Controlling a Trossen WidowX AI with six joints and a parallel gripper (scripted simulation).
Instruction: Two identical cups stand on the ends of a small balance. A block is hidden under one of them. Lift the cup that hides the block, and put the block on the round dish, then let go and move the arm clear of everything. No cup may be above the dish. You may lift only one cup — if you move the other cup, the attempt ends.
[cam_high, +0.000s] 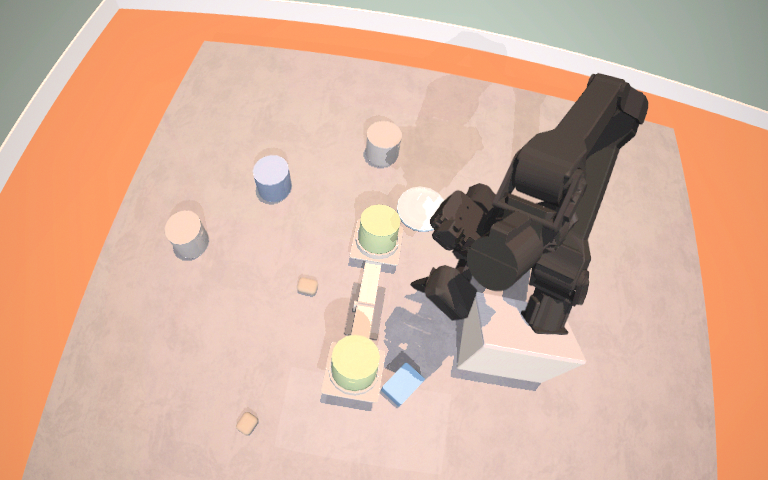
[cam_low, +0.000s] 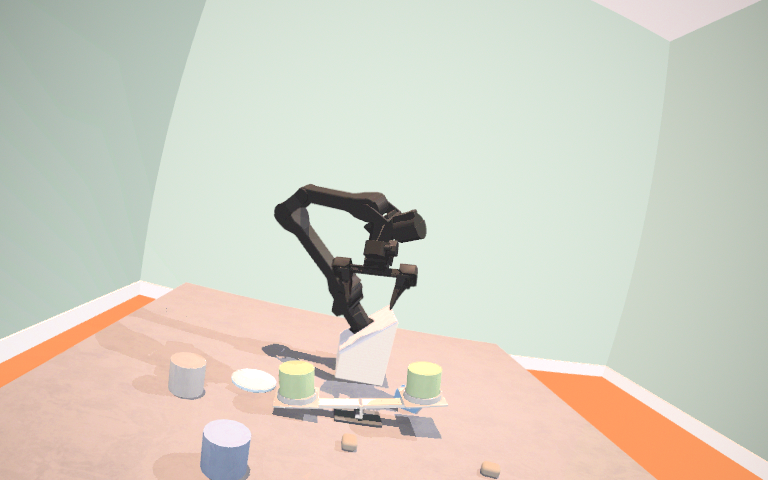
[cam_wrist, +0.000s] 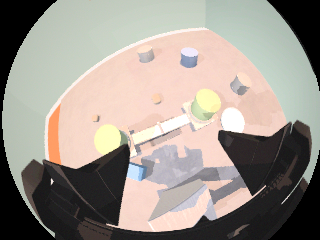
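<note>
The tabletop (cam_high: 169, 350) carries everything, ringed by an orange border; the dark arm (cam_low: 317, 237) rises from a pale wedge-shaped base (cam_low: 365, 353) and folds back over itself, its claw (cam_low: 376, 283) hanging high above the base with the fingers spread wide and nothing between them; in front of the base lies the balance (cam_high: 365, 294), a pale beam with a square pad at each end; 2 green cups stand on those pads, the far cup (cam_high: 379, 228) just beside the round dish (cam_high: 416, 208) and the near cup (cam_high: 354, 362) just beside a small blue block (cam_high: 402, 384) that lies on the tabletop; which cup hides the block cannot be told; 3 other cylinders stand well apart from the balance, 1 blue cylinder (cam_high: 271, 178) and 2 grey cylinders (cam_high: 383, 142); 2 tiny tan cubes (cam_high: 306, 284) lie loose on the tabletop.
</note>
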